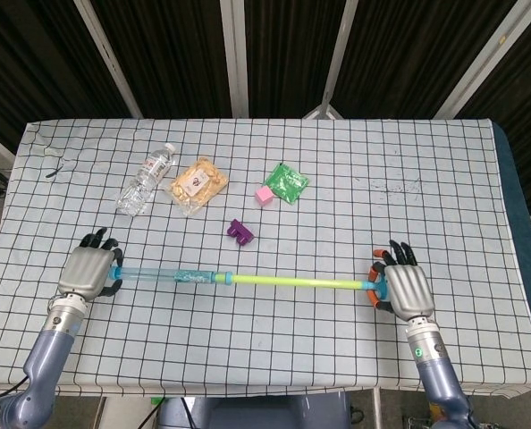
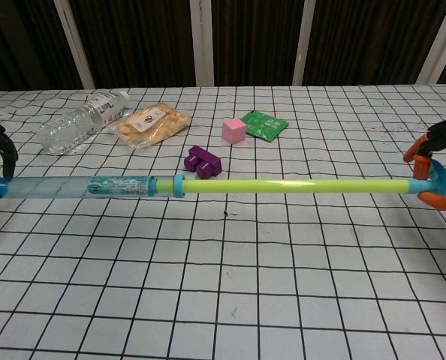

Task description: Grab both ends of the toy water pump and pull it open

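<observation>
The toy water pump (image 1: 239,279) (image 2: 208,185) lies lengthwise across the near part of the table, held just above the cloth. Its clear blue barrel (image 2: 88,186) is on the left, and its yellow-green rod (image 2: 298,185) is drawn far out to the right. My left hand (image 1: 87,271) grips the barrel's end; only its dark fingers (image 2: 1,154) show at the chest view's left edge. My right hand (image 1: 407,291) holds the blue handle (image 2: 432,180) at the rod's end.
Behind the pump lie a purple block (image 1: 240,231), a pink cube (image 1: 264,194), a green packet (image 1: 287,182), a snack bag (image 1: 196,184) and a clear water bottle (image 1: 146,177). The checked tablecloth (image 1: 274,357) reaches well beyond both hands.
</observation>
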Controlling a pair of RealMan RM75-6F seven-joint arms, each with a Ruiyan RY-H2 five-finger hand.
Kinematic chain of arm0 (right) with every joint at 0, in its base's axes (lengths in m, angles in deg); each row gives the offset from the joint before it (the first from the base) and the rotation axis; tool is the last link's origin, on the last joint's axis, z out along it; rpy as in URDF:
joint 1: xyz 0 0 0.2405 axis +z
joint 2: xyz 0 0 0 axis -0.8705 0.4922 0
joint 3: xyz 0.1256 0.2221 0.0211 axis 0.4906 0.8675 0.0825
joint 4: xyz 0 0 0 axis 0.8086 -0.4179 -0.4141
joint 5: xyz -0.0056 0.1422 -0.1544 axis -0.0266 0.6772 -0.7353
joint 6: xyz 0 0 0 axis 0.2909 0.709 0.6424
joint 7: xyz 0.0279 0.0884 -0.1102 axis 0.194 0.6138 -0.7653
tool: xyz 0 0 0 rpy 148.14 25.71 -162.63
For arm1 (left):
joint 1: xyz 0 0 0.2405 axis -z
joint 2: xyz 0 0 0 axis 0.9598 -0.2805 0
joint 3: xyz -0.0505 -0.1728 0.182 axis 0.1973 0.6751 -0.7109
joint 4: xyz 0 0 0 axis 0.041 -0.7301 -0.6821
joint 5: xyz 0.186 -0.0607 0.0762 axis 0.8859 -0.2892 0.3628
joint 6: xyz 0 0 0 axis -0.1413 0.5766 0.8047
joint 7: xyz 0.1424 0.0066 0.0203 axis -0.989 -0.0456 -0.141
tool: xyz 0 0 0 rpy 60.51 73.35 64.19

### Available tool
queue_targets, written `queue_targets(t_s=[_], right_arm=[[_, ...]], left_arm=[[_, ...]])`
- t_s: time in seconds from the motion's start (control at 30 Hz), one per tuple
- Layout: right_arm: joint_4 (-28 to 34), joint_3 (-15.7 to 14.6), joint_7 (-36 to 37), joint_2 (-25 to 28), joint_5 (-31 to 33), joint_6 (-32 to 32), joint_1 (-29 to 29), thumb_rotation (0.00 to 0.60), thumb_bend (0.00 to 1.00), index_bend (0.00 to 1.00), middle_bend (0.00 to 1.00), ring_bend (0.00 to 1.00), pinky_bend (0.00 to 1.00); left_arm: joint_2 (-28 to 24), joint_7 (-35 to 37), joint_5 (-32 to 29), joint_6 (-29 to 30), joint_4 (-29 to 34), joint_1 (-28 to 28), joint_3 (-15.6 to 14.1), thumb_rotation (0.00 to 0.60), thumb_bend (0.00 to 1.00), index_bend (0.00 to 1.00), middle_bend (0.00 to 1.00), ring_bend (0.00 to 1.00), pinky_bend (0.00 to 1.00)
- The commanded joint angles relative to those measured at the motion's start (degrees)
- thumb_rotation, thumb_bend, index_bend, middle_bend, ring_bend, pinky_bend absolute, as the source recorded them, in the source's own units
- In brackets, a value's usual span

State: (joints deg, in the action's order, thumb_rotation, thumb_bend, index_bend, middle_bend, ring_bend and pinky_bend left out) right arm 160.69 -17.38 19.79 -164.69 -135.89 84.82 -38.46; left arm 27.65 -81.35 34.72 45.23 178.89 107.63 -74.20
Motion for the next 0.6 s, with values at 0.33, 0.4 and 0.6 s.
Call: queue_targets(t_s=[0.33,0.4,0.6], right_arm=[[-1.11,-0.24,0.73,0.57,0.3,-0.32,-0.23,0.6,0.45,0.69,0.26,0.01,0.0],[-1.26,-0.32,0.86,0.63,0.29,-0.33,-0.31,0.6,0.45,0.69,0.26,0.01,0.0],[-1.6,-0.3,0.88,0.94,0.28,-0.58,-0.18,0.6,0.45,0.69,0.26,0.01,0.0]], left_arm=[[-0.14,0.08,0.07,-0.27,-0.4,0.01,0.02,0.6,0.56,0.59,0.21,0.04,0.13],[-0.18,-0.05,-0.02,-0.3,-0.38,0.04,0.01,0.6,0.56,0.59,0.21,0.04,0.13],[-0.18,-0.19,0.0,-0.34,-0.19,0.15,0.1,0.6,0.56,0.59,0.21,0.04,0.13]])
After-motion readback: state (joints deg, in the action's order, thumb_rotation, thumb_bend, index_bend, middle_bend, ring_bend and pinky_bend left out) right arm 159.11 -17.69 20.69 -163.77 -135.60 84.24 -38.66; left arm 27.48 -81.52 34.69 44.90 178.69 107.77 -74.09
